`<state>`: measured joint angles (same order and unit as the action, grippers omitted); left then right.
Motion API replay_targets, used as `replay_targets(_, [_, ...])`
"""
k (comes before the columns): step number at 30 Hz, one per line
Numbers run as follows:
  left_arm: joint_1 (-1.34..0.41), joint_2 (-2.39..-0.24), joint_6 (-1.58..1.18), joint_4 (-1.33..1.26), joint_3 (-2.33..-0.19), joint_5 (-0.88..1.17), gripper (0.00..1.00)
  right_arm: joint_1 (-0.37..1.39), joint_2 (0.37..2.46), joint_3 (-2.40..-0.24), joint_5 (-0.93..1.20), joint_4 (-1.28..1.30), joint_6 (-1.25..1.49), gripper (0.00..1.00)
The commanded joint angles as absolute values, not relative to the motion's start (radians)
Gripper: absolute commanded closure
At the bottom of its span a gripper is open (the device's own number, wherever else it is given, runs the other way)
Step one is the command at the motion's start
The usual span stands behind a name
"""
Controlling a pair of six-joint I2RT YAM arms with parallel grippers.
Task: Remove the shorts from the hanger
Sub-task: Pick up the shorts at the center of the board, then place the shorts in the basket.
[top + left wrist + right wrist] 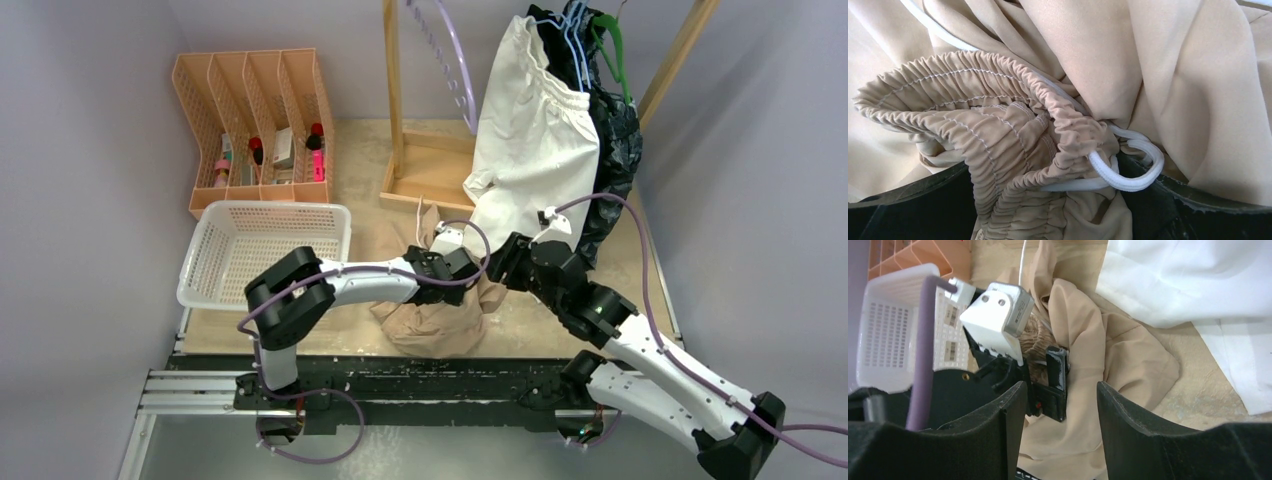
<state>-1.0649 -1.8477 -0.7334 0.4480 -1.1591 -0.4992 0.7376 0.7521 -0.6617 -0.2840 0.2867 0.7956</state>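
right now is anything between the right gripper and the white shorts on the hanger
Nothing visible does. In the right wrist view the white shorts hang to the upper right of the right gripper, only the tan shorts and table surface below the space between. The left gripper lies ahead, off that path.

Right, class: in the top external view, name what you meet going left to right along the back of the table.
Orange file organiser → left wooden post → white shorts → dark shorts → right wooden post.
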Motion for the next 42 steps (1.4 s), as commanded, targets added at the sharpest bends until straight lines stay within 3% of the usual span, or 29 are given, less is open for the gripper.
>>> replay_targets(1, [-1.106,-1.934,-0.790,0.533,-1.141,-0.570,0.04,0.735,0.730,-0.674,-0.414,0.296,0.848,0.44])
replay_targets(3, [-1.118,-1.974,-0.816,0.514,-1.107,-0.556,0.15,0.735,0.729,-0.688,-0.460,0.326,0.846,0.44])
replay_targets(5, [-1.125,-2.005,-0.831,0.481,-1.074,-0.534,0.42,0.735,0.730,-0.699,-0.476,0.354,0.847,0.43])
replay_targets(12, [-1.134,-1.890,-0.862,0.508,-1.073,-0.622,1.00,0.735,0.699,-0.759,-0.572,0.411,0.823,0.44])
replay_targets(25, [-1.118,-1.469,-0.766,0.739,-1.372,-0.881,1.00,0.735,0.676,-0.757,-0.583,0.397,0.800,0.44])
replay_targets(29, [-1.046,-1.436,-0.728,0.828,-1.471,-0.868,1.00,0.735,0.697,-0.759,-0.538,0.359,0.765,0.43])
replay_targets(32, [-0.963,-1.432,-0.710,0.885,-1.531,-0.888,1.00,0.735,0.675,-0.692,-0.379,0.167,0.619,0.38])
replay_targets(36, [-0.894,-1.413,-0.665,0.913,-1.606,-0.904,1.00,0.735,0.623,-0.574,-0.238,0.004,0.668,0.38])
replay_targets(42, [-0.883,-1.391,-0.670,1.064,-1.871,-0.999,1.00,0.735,0.615,-0.537,-0.228,-0.056,0.669,0.38])
